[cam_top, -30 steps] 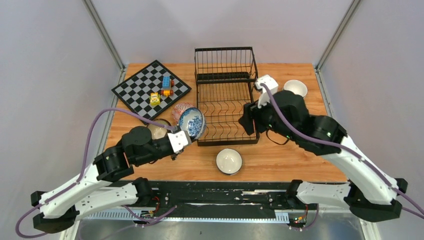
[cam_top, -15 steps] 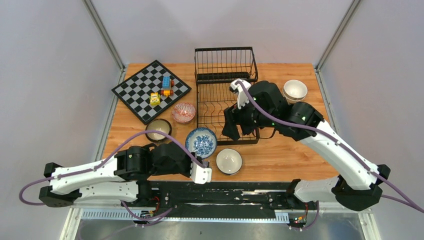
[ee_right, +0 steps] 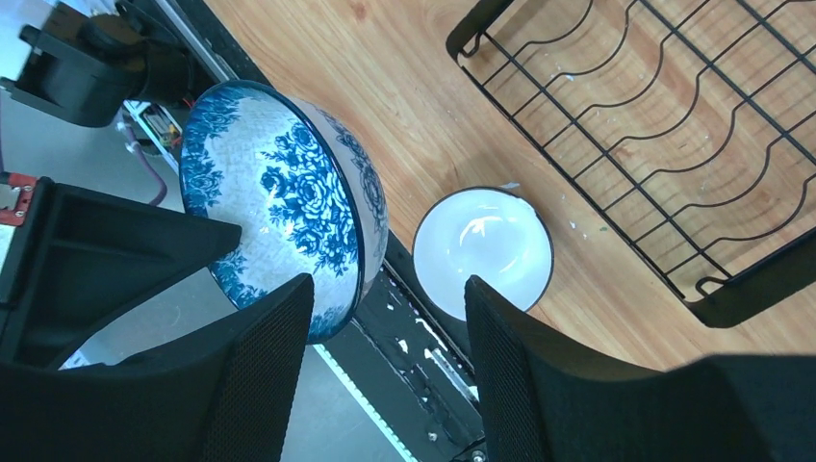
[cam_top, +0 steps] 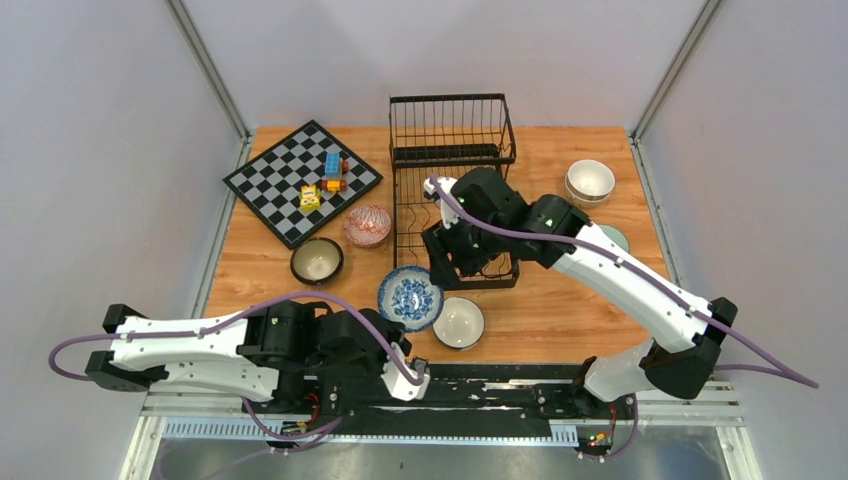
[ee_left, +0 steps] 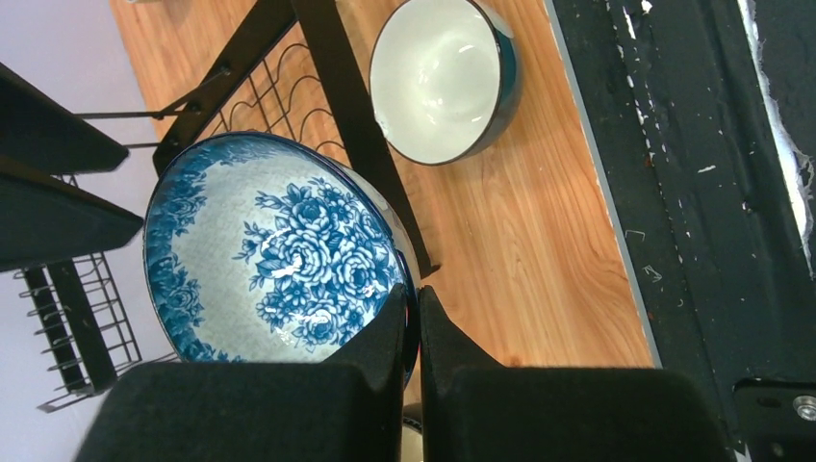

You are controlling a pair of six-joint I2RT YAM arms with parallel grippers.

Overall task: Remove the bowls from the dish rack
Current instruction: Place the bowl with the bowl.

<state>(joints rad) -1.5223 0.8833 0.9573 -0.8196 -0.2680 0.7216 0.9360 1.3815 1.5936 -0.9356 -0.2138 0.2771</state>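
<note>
Blue-white floral bowl [cam_top: 410, 298] is tilted by the dish rack's [cam_top: 452, 153] near-left corner, beside a white-inside bowl [cam_top: 459, 322] on the table [cam_top: 540, 320]. We see L gripper [ee_left: 411, 300] jaws pinching its rim. R gripper [ee_right: 385, 318] jaws are spread, holding nothing, over rack's front.

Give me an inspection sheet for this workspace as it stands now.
Surface: wooden table, white specks by the rack.
Job's things: dish rack shows no bowl, partly hidden by the right arm; blue-patterned bowl tilted; white bowl, brown bowl, red-patterned bowl, stacked cream bowls, green bowl on the table.
Clutter: chessboard carrying toy blocks.
Grippers: left gripper shut on the blue-patterned bowl's rim; right gripper open, empty.
Cables: purple cables along both arms.
Surroundings: pale walls, black base rail.
</note>
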